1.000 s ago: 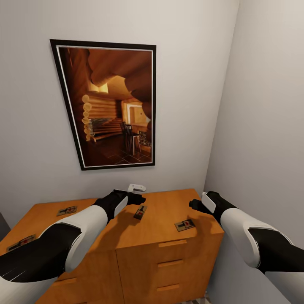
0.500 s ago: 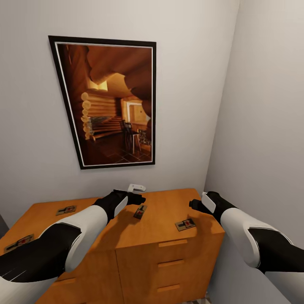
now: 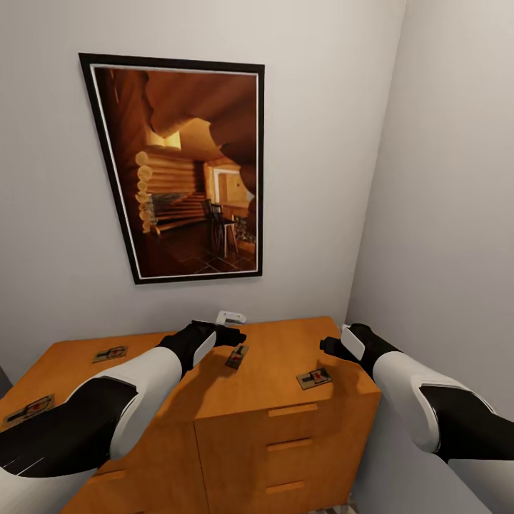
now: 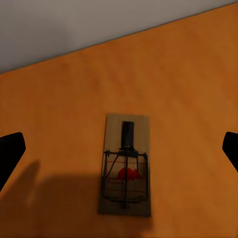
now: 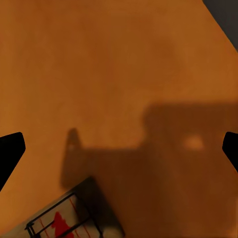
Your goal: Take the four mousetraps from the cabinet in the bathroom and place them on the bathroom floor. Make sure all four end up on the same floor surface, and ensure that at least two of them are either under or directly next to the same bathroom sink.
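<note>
Several mousetraps lie flat on the orange-brown cabinet [image 3: 278, 350] top. One mousetrap [image 3: 238, 357] lies just below my left gripper [image 3: 234, 327]. In the left wrist view this trap [image 4: 125, 166] sits between the open fingertips [image 4: 10, 153] of the left gripper [image 4: 119, 148]. Another trap [image 3: 313, 378] lies near the cabinet's front right corner, beside my right gripper [image 3: 330, 347]. The right gripper [image 5: 119, 148] is open over bare wood, with that trap's corner [image 5: 59, 220] off to one side. Two more traps [image 3: 111, 353] [image 3: 28, 409] lie at the left. Only a sliver of the bathroom floor shows, and the sink is out of view.
A large framed picture [image 3: 189, 168] hangs on the wall behind the cabinet. A side wall [image 3: 442, 214] stands close on the right, hemming in the right arm. Drawer fronts with bar handles [image 3: 291, 411] face me.
The head view has shifted slightly, so the picture and the left traps sit a little differently. Both arms and the traps hold their places.
</note>
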You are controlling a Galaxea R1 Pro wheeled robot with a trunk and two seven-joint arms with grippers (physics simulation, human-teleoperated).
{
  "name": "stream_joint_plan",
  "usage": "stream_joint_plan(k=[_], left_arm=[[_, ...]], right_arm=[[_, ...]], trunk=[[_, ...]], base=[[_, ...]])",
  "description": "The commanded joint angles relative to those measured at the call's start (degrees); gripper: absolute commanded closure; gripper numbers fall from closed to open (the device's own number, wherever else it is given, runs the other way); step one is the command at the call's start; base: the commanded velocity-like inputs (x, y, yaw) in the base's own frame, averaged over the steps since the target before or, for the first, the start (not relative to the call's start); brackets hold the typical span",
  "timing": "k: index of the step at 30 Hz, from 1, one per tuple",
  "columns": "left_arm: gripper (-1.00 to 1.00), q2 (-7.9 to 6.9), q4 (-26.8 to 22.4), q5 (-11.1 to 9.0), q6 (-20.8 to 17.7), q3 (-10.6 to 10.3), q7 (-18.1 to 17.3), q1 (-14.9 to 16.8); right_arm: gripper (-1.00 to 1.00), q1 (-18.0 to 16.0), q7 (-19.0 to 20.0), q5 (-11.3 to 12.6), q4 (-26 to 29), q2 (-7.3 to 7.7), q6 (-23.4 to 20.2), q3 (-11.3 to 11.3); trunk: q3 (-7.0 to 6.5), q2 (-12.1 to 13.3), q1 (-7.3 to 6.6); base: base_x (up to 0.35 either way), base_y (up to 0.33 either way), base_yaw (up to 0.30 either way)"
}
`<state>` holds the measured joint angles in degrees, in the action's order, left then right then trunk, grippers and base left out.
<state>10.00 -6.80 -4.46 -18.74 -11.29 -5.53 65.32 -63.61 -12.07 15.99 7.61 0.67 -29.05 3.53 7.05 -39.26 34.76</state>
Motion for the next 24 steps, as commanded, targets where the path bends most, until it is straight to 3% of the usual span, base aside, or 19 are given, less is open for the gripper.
stream_joint_plan(k=[1,24], left_arm=[[-1.00,0.00,-0.05,-0.46,-0.29,-0.40,-0.01,0.06],[-1.00,0.00,0.02,-0.37,-0.65,-0.40,0.08,0.06]], right_arm=[[-1.00,-0.02,-0.38,0.36,0.13,0.00,-0.22,0.34],[-1.00,-0.02,-0.24,0.00,0.18,-0.05,1.56,0.34]], trunk=[[0.29,-0.51,0.24],[4.42,-9.73,5.30]], base=[[0.000,0.000,0.000],[0.000,0.000,0.000]])
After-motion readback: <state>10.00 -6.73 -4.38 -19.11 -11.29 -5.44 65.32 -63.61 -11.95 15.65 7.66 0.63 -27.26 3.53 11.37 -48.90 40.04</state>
